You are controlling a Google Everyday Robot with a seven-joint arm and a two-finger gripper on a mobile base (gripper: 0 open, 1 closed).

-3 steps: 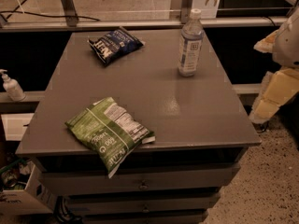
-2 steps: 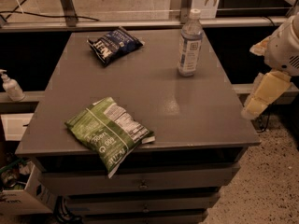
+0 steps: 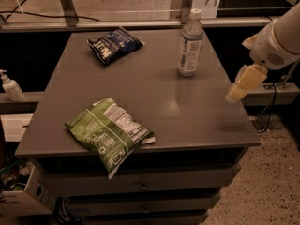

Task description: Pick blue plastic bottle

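three items sit on a grey cabinet top (image 3: 154, 93): the blue plastic bottle (image 3: 190, 43) stands upright near the far right corner, its white cap on and its printed label facing the camera; a dark blue chip bag (image 3: 114, 44) lies near the far edge to the left of the bottle, well apart from it; and a green chip bag (image 3: 108, 132) lies at the near left, one corner hanging over the front edge. the gripper (image 3: 244, 84), a pale yellowish piece at the end of a white arm (image 3: 276, 43), hangs in the air over the cabinet's right edge, to the right of the bottle and nearer the camera, touching nothing. whether the gripper is spread or closed cannot be told from this angle. drawers (image 3: 140, 186) run below the top. a small white pump bottle (image 3: 10, 86) stands on a low ledge to the left, off the cabinet, and a cardboard box (image 3: 23, 198) sits on the floor at the lower left.
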